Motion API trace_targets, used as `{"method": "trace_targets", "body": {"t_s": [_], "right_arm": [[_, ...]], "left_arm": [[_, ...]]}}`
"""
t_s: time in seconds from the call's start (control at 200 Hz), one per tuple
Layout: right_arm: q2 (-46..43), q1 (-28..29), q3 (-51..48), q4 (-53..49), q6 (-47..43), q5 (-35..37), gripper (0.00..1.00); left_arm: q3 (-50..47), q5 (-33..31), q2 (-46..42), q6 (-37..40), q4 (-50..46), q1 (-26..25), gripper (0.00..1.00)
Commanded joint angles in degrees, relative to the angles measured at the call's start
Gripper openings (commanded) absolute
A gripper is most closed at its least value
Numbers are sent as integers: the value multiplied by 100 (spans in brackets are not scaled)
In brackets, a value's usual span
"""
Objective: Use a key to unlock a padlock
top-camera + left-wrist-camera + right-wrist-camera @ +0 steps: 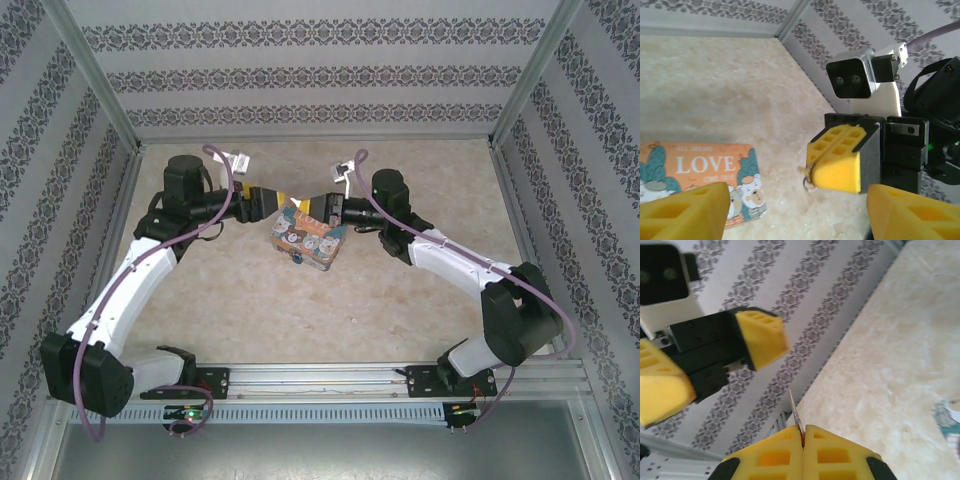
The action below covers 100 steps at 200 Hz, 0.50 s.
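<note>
- Right gripper (803, 432), jaws pressed together, pinches the thin silver key (795, 410) with its blade out, apparently ready for a keyhole.
- Left gripper (797, 200) gapes wide opposite, holding nothing.
- Teal padlock hangs at the box's front edge; the rectangular orange-and-teal "LOVE" box (306, 240) lies beneath.

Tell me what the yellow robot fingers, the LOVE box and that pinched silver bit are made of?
Yellow fingers: matte hard plastic, probably; they have hollow grid pockets. LOVE box: smooth printed face, tin or card, cannot tell. Silver bit in the shut right gripper: thin and shiny, likely a metal key.
</note>
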Motion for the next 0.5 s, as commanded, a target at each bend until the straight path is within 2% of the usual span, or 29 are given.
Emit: {"method": "trace_targets", "body": {"t_s": [0.0, 0.19, 0.355, 0.495], "right_arm": [[-54, -179, -322, -182, -90, 533, 0], [129, -436, -820, -136, 115, 908, 0], [422, -574, -1050, 4, 246, 806, 0], [666, -582, -1038, 35, 267, 768, 0]], "left_arm": [[-489, -592, -241, -188, 513, 75, 76], [-1556, -818, -440, -116, 759, 57, 77], [-2508, -727, -316, -414, 1763, -100, 77], [-2885, -655, 53, -393, 2555, -391, 80]]}}
